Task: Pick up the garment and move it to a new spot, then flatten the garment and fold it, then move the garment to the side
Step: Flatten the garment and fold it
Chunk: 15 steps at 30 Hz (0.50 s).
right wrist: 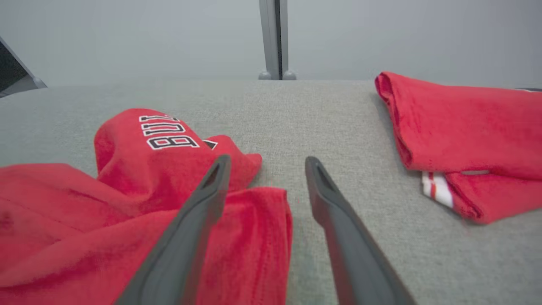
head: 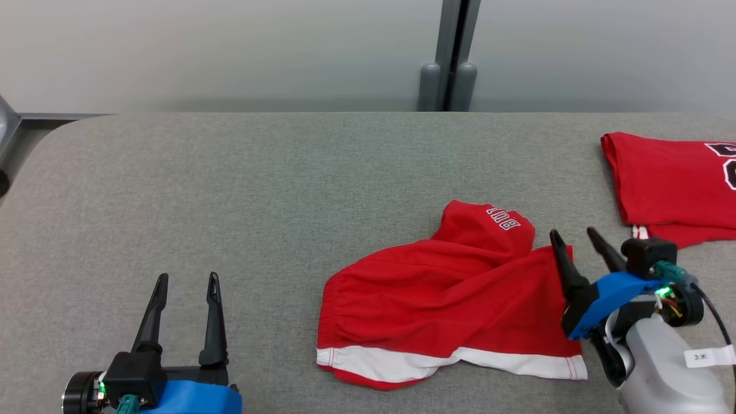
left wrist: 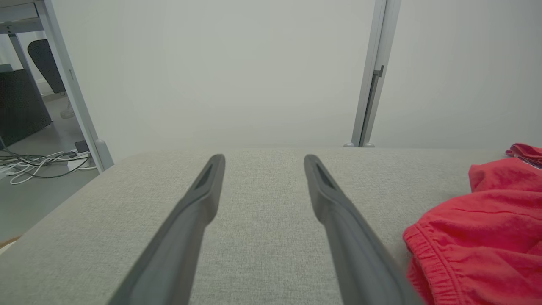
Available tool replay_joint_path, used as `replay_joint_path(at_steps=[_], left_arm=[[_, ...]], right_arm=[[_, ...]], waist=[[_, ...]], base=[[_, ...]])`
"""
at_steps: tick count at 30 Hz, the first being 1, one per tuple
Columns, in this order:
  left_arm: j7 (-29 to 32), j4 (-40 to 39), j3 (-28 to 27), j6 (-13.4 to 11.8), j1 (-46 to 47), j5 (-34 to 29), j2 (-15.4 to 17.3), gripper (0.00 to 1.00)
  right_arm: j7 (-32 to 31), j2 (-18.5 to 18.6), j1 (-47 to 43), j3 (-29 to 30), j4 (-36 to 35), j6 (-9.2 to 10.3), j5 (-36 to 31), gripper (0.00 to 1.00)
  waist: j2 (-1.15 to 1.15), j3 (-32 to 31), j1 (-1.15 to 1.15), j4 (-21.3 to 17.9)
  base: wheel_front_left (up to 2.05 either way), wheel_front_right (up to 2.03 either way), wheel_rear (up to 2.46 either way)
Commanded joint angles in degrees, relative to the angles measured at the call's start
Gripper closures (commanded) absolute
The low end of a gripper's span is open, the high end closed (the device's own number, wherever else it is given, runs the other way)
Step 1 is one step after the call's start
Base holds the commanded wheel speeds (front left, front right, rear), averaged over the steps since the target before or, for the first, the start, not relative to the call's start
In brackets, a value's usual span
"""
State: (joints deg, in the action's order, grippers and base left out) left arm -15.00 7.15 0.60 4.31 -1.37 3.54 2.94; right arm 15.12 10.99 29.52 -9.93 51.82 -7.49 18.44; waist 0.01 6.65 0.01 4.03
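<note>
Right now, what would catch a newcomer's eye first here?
Crumpled red shorts with a white band lie on the grey table, right of centre. A folded red jersey sits at the far right. The right end effector, open, is at the shorts' right edge; the left end effector, open, is over bare table.

The left gripper [head: 188, 277] sits at the lower left of the head view. Its two long dark fingers point straight up the picture and stand wide apart, with nothing between them. Behind them shows the blue left wrist housing [head: 190, 397], with a small green light beside it. The right gripper [head: 572, 232] sits at the lower right, angled up and to the left, its fingers likewise parted and empty. The blue right wrist housing [head: 609, 296] leads back into a pale forearm [head: 661, 368] — a black cable [head: 716, 316] loops beside it, and a green light glows at the wrist.
</note>
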Motion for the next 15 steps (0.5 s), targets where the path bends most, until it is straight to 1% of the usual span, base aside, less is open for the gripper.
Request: replay_joint_path(at_steps=[1,3,8,12,15], left_arm=[[-0.25,-0.19,0.01,-0.23,0.16,-0.01,-0.07,0.0],[-0.24,-0.16,-0.19,-0.18,0.06,-0.4,-0.05,0.0],[-0.25,0.28,-1.21,-0.13,-0.55,-0.65,-0.05,0.0],[-0.24,0.44,-2.03,-0.24,-1.16,-0.97,-0.05,0.0],[-0.25,0.7,-2.62,-0.11,-1.71,-1.17,-0.05,0.0]], right_arm=[[0.02,0.38,-1.09,0.41,-1.41,-0.01,-0.28,0.0],[0.01,0.63,-2.96,2.05,-5.7,-0.01,-0.91,0.0],[0.01,-0.6,-8.83,6.72,-18.01,-0.01,-2.52,0.0],[0.02,-1.92,-14.39,8.09,-27.27,-0.01,-4.0,0.0],[0.01,-3.05,-17.86,8.56,-31.9,-0.01,-4.55,0.0]], waist=[[-0.01,-0.24,-0.01,-0.45],[-0.01,-0.59,-0.01,-1.16],[-0.01,-1.84,-0.01,-3.02],[-0.01,-2.76,-0.01,-4.34],[-0.01,-3.29,-0.01,-5.14]], base=[[0.0,0.0,0.0],[0.0,0.0,0.0],[0.0,0.0,0.0],[0.0,0.0,0.0],[0.0,0.0,0.0]])
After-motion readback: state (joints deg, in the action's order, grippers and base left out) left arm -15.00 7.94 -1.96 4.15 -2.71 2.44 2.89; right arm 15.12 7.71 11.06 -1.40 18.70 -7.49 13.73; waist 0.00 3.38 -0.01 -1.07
